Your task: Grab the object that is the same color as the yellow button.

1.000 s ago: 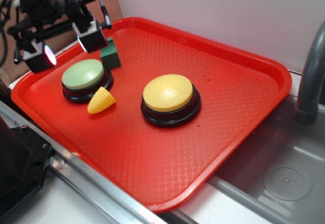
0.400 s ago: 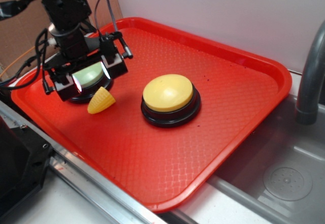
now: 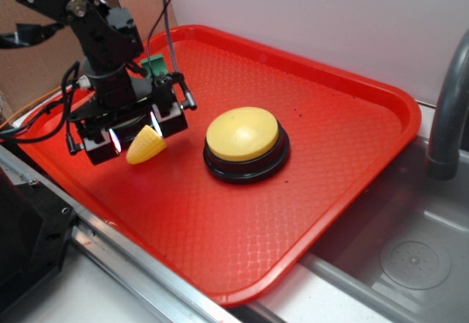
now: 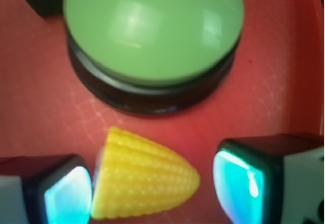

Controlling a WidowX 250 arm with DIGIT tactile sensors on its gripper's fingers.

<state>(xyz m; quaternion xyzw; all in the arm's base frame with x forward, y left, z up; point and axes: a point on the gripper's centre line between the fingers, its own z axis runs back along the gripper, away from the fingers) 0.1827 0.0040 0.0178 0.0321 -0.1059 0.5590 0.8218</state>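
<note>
The gripper (image 4: 152, 188) stands wide around the yellow corn cone (image 4: 144, 176) (lying sideways), the green dome button (image 4: 152, 28) just beyond it.

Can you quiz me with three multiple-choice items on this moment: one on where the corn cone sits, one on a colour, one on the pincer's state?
1. Where is the yellow cone relative to the pincer?
A. Between its two fingers
B. On top of the yellow button
C. Outside the tray

2. What colour is the dome of the button seen in the wrist view?
A. Blue
B. Pale green
C. Orange

3. What is the pincer's state?
A. Shut on the cone
B. Shut on nothing
C. Open around the cone

Answers:
1. A: the wrist view shows one finger at each end of the cone, on the red tray.
2. B: the dome is pale green on a black base; the yellow button sits apart, to the right in the exterior view.
3. C: a gap shows between the cone's tip and the right-hand finger.
</note>
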